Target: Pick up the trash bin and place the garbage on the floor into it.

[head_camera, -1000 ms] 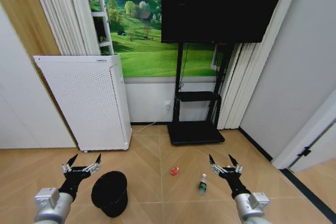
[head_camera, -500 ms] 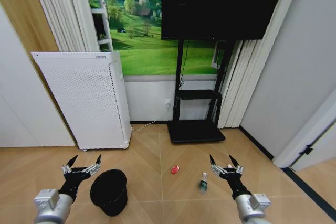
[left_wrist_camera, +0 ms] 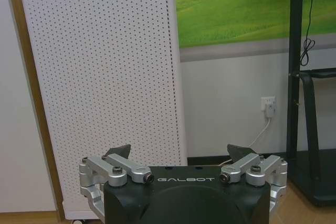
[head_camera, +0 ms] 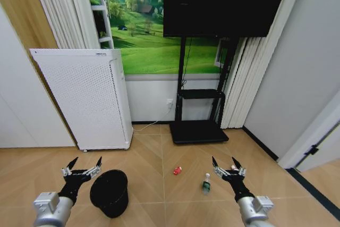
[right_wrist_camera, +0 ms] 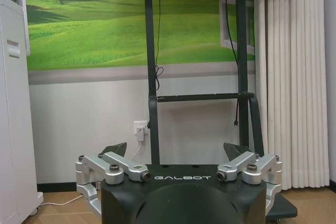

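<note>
The trash bin [head_camera: 109,192], small, black and round, stands on the wooden floor at the lower left of the head view. Just to its left my left gripper [head_camera: 84,161] hangs open with nothing in it. Of the garbage, a red piece [head_camera: 177,170] lies mid-floor and a small clear bottle with a green label [head_camera: 205,184] stands a little to its right. Right of that bottle my right gripper [head_camera: 227,163] is open and empty. Both wrist views show spread fingers: the left gripper [left_wrist_camera: 179,150] faces a white unit, the right gripper [right_wrist_camera: 176,148] faces a TV stand.
A tall white perforated air purifier [head_camera: 85,99] stands against the back wall on the left. A black TV stand [head_camera: 197,126] with a large screen [head_camera: 220,5] stands at centre, curtains [head_camera: 247,86] beside it. A doorway edge [head_camera: 313,142] lies at right. Open floor lies between the bin and the litter.
The whole head view has shifted slightly, so the camera moved; the bin and purifier sit a little further left in frame. Both grippers hold the same open pose.
</note>
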Robot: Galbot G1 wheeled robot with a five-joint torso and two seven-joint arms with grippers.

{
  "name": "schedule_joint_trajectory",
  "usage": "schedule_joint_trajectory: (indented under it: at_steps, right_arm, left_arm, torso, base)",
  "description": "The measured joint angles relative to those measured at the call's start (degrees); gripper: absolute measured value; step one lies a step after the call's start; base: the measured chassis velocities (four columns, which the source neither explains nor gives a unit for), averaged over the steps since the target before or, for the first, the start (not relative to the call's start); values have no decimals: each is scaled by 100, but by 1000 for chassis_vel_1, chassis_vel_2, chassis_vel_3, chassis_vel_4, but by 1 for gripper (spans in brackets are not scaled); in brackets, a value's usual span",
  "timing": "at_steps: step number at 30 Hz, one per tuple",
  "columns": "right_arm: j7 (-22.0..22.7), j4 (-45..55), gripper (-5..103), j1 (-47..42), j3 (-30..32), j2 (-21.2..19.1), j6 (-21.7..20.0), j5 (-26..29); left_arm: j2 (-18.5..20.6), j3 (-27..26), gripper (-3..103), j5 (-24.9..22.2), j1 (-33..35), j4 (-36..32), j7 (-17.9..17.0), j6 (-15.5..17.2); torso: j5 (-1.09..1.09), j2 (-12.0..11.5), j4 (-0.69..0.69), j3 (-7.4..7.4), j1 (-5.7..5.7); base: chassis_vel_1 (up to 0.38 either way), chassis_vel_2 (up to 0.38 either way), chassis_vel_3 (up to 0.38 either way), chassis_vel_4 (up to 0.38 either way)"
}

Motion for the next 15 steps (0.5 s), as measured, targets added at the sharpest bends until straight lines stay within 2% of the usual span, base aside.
schedule_joint_trajectory:
  at_steps: [15]
  right_arm:
    - [-1,-2,100,-9,-1,-3,6,-2]
  left_arm:
    - [-8,-3,100,-2,26,-14,2,0]
  torso:
    - [0,-231,0,-158,-73]
  base:
    - [0,0,0,0]
